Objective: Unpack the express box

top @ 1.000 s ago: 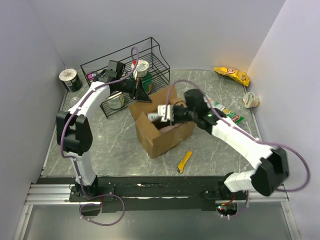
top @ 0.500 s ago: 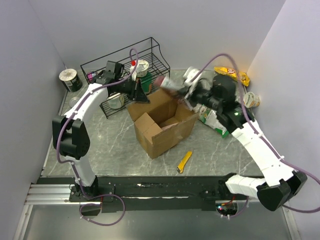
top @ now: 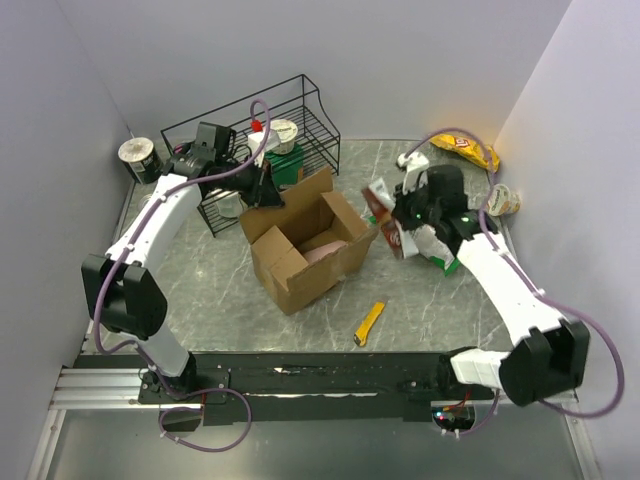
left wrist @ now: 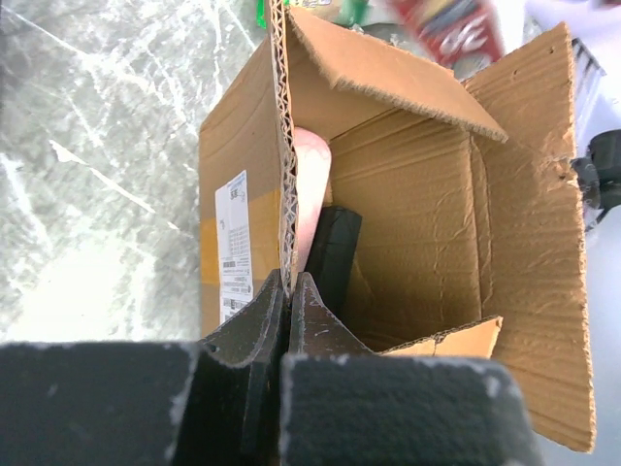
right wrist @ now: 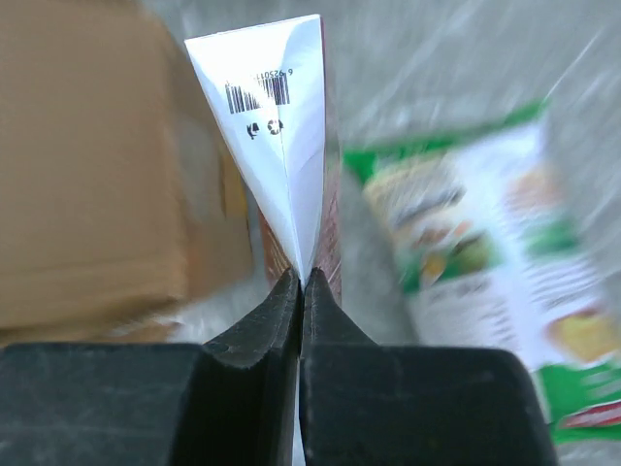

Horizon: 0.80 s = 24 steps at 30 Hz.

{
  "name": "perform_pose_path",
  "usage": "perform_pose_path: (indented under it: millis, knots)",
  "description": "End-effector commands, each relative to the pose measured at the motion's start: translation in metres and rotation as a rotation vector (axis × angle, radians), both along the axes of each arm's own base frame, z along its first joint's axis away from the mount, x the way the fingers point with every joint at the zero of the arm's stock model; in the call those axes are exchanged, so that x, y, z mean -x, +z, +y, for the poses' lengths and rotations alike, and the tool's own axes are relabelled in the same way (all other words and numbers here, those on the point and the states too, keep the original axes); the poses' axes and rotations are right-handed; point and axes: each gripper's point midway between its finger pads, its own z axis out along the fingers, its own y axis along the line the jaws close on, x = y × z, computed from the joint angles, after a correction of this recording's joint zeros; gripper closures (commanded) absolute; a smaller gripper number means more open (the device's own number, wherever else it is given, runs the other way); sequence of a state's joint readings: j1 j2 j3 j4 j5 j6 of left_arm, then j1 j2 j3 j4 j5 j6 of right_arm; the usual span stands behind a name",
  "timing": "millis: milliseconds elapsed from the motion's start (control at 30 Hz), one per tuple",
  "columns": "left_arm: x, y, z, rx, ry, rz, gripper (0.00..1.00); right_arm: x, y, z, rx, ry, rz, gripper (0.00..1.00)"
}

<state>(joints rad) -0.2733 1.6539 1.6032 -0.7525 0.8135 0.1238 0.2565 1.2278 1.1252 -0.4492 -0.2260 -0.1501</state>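
The express box (top: 300, 262) is a brown cardboard carton, open, mid-table. My left gripper (top: 262, 192) is shut on the box's far-left flap edge (left wrist: 285, 146); a white label (left wrist: 233, 243) shows on the box's outer wall. Inside the box lie a pink item (left wrist: 312, 184) and a black item (left wrist: 335, 254). My right gripper (top: 397, 215) is shut on a red-and-white snack packet (top: 384, 212), held just right of the box above the table. In the right wrist view the packet's white back with a barcode (right wrist: 281, 146) rises from the jaws.
A black wire rack (top: 250, 140) with cups stands behind the box. A green snack bag (top: 445, 250) lies under the right arm. A yellow knife (top: 371, 322) lies in front of the box. A yellow chip bag (top: 465, 150) and a cup (top: 503, 200) sit far right; a can (top: 140, 160) far left.
My right gripper lifted the red packet out of the box and carried it right, then lowered it beside the box. The left gripper, shut on the flap, drew the box leftward.
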Motion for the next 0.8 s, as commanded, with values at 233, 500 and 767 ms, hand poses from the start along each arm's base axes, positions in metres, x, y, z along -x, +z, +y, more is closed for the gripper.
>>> perform_pose_path:
  millis: [233, 500, 767]
  knots:
    - [0.014, 0.026, 0.004, -0.013, -0.031, -0.121, 0.99, -0.023, 0.030, 0.012, -0.085, 0.051, -0.032, 0.41]
    - [0.015, 0.041, -0.005, 0.021, -0.049, -0.138, 0.99, 0.022, 0.118, 0.138, -0.042, 0.632, -0.390, 0.48]
    - [0.015, 0.053, -0.006, 0.023, -0.041, -0.171, 0.99, 0.095, 0.023, 0.160, 0.136, 1.019, -0.405, 0.59]
